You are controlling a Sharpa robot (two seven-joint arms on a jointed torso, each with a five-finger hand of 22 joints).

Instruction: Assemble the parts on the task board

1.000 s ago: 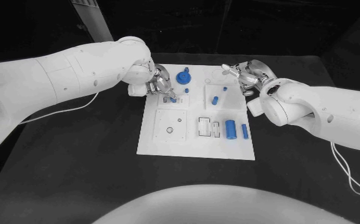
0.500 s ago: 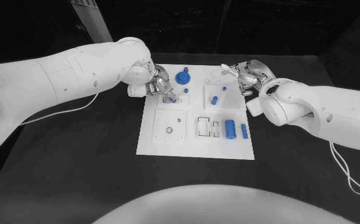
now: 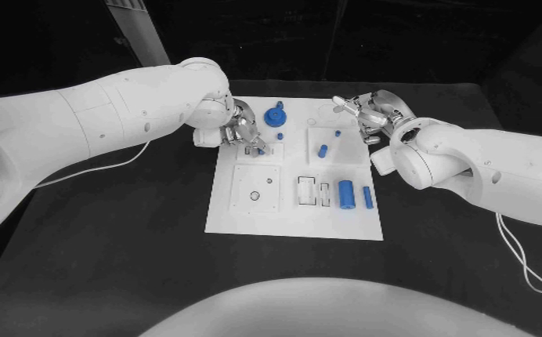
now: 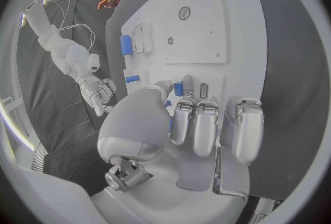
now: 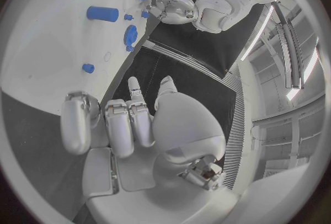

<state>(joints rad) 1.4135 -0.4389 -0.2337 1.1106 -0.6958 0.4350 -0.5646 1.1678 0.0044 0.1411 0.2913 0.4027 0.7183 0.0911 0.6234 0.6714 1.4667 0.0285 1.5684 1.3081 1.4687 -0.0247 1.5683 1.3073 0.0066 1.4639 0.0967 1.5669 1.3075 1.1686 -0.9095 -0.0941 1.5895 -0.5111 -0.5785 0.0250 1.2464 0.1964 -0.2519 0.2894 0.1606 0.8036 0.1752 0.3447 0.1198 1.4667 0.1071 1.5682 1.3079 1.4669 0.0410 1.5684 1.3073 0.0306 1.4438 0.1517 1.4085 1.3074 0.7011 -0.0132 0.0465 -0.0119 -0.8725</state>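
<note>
1. My left hand (image 3: 240, 132) works at the far-left part of the white task board (image 3: 296, 226), its thumb and a finger pinching a small blue peg (image 4: 179, 89) just above the board's surface; the other fingers are curled beside it.

2. My right hand (image 3: 370, 117) hovers over the board's far-right edge, fingers loosely apart and holding nothing that I can see.

3. I judge the step in hand to be seating this peg into a socket in the far-left plate. The next move calls for a straight, slow lowering with the peg kept upright; I cannot tell whether its tip already touches the board.

4. My count from the head view: one blue gear-like part (image 3: 276, 118) at the far edge, one short cylinder (image 3: 323, 150) lying on the far-right plate, one small stud (image 3: 337, 133) beyond it, and two cylinders side by side at the near right, the wide cylinder (image 3: 347, 194) and the slim cylinder (image 3: 368, 197).

5. A few sockets on the near-left plate (image 3: 256, 190) look unfilled, so I judge the assembly well short of done.
</note>
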